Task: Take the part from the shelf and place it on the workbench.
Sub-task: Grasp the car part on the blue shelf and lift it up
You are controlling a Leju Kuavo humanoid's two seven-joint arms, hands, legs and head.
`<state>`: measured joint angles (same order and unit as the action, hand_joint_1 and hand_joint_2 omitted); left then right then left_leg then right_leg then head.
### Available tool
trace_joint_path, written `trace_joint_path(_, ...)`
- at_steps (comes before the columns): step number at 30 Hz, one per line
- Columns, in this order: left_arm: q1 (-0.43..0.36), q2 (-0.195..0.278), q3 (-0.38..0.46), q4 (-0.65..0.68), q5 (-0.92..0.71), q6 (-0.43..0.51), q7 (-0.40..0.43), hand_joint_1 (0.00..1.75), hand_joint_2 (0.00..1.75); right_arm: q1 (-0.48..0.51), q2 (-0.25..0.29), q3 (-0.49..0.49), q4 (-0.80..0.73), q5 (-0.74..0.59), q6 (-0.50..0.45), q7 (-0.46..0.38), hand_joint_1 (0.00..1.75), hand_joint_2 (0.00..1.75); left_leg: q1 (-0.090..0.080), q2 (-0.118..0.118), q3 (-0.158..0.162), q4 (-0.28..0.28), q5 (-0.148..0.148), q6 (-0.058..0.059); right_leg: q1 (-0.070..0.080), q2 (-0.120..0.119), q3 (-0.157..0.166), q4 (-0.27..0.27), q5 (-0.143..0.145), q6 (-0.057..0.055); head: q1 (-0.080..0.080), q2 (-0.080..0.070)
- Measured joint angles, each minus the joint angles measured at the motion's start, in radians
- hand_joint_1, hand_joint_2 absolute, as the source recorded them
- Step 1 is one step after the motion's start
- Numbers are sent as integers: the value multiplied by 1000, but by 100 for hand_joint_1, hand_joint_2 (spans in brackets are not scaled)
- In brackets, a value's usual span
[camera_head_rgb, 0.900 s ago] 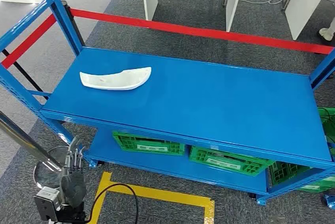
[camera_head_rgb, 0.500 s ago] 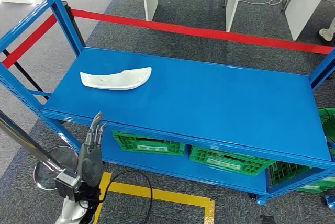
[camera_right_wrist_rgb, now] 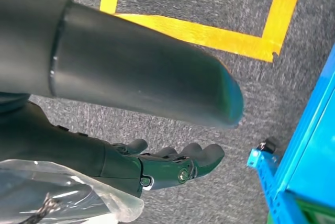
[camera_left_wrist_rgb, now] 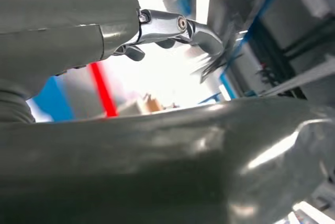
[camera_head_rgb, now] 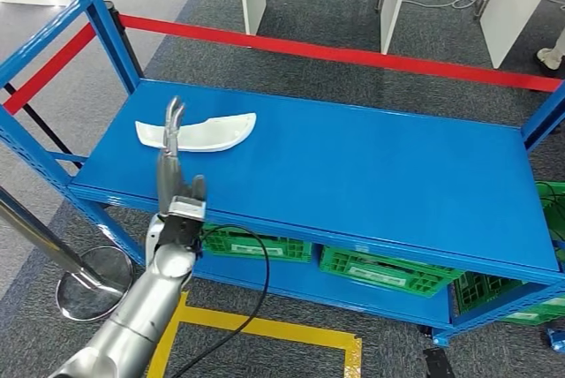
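Head view: the white curved part (camera_head_rgb: pixel 197 133) lies flat on the blue shelf (camera_head_rgb: pixel 346 166), near its far left corner. The left hand (camera_head_rgb: pixel 175 166) is raised at the shelf's front edge, fingers apart and extended toward the part, holding nothing. The right hand (camera_right_wrist_rgb: pixel 166 166) hangs over the carpet floor (camera_right_wrist_rgb: pixel 253 93), fingers loosely apart, empty. The task looks barely begun: grasping, lifting and carrying the part to the workbench all remain.
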<state>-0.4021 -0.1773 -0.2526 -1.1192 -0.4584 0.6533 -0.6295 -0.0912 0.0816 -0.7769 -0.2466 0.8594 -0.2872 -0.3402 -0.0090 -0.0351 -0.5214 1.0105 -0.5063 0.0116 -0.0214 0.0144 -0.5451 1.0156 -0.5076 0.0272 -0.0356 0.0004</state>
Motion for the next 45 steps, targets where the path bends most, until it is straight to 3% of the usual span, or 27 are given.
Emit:
trace_joint_path(6, -96, 0, -13, 95, -175, 41, 33, 0, 0, -14, 0, 12, 3, 21, 10, 13, 0, 0, 0, 0, 0, 0, 0, 0, 0, 0, 0, 0, 0, 0, 0, 0)
trace_joint_path(9, -113, -2, 4, 109, -369, 42, 69, 0, 0, -16, 0, 18, 3, 33, 19, 21, 0, 0, 0, 0, -1, 0, 0, 0, 0, 0, -1, 0, 0, 0, 0, 0)
trace_joint_path(13, -207, 0, 40, 208, -802, 42, 200, 0, 0, -30, 4, 33, 5, 60, 33, 42, 0, 0, 0, 0, -1, 0, 0, 0, 0, 1, -1, 0, 0, 0, 0, 0)
trace_joint_path(17, -325, 13, 27, 400, -838, 35, 286, 0, 175, -38, 7, 45, 7, 72, 39, 52, 0, 0, 0, 0, -1, 0, 1, 0, 0, 1, -1, 1, 2, 0, 0, 0)
trace_joint_path(24, -402, 38, -53, 616, -906, -102, 355, 0, 175, -39, 7, 49, 11, 77, 45, 56, 0, 0, 0, 1, -1, 0, 2, 0, 0, 2, -1, 1, 2, 0, 0, 0)
trace_joint_path(35, -404, 46, -146, 731, -954, -220, 454, 0, 175, -37, 7, 49, 12, 76, 47, 55, 0, 0, 0, 1, -2, 0, 1, 0, 0, 1, -2, 1, 2, 0, 0, 0)
trace_joint_path(40, -404, 45, -155, 743, -927, -195, 499, 0, 175, -31, 7, 49, 13, 75, 47, 54, 0, 0, 0, 1, -2, 0, 1, 0, 0, 1, -2, 1, 2, 0, 0, 0)
trace_joint_path(45, -404, 35, -133, 745, -841, -64, 522, 0, 175, -28, 12, 48, 14, 78, 47, 53, 0, 0, 0, 1, -2, 0, 1, 0, 0, 1, -2, 1, 1, 0, 0, 0)
